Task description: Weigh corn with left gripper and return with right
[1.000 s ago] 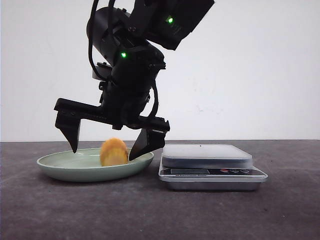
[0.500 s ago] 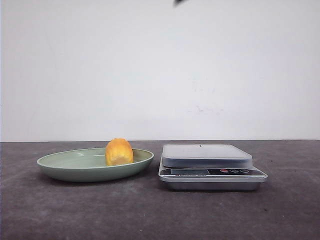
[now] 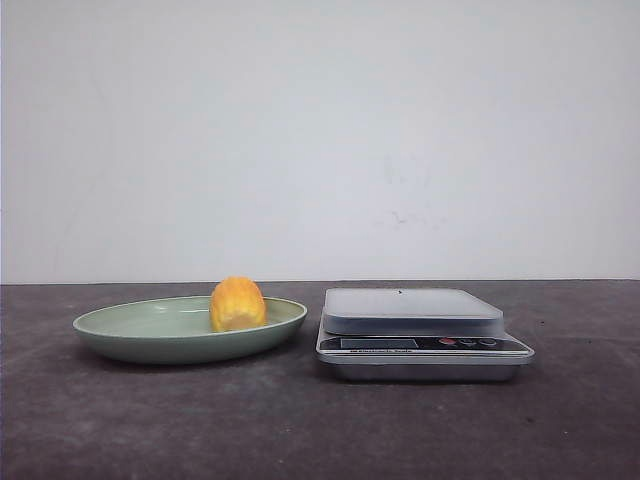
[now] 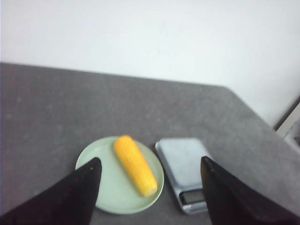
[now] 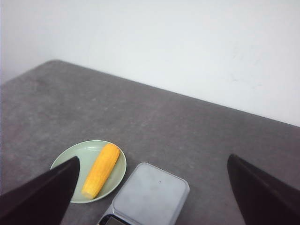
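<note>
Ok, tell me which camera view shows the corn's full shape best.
The left wrist view: the corn lies there as a whole long cob across the green plate. The right wrist view shows its whole length too, but smaller. The front view sees only one rounded end, so it looks stubby.

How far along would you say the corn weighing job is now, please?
The corn lies on the green plate; the scale is bare. Nothing is in hand: the left hand and right hand hang open, raised above. Whether weighing already happened is not visible; if not, everything remains.
</note>
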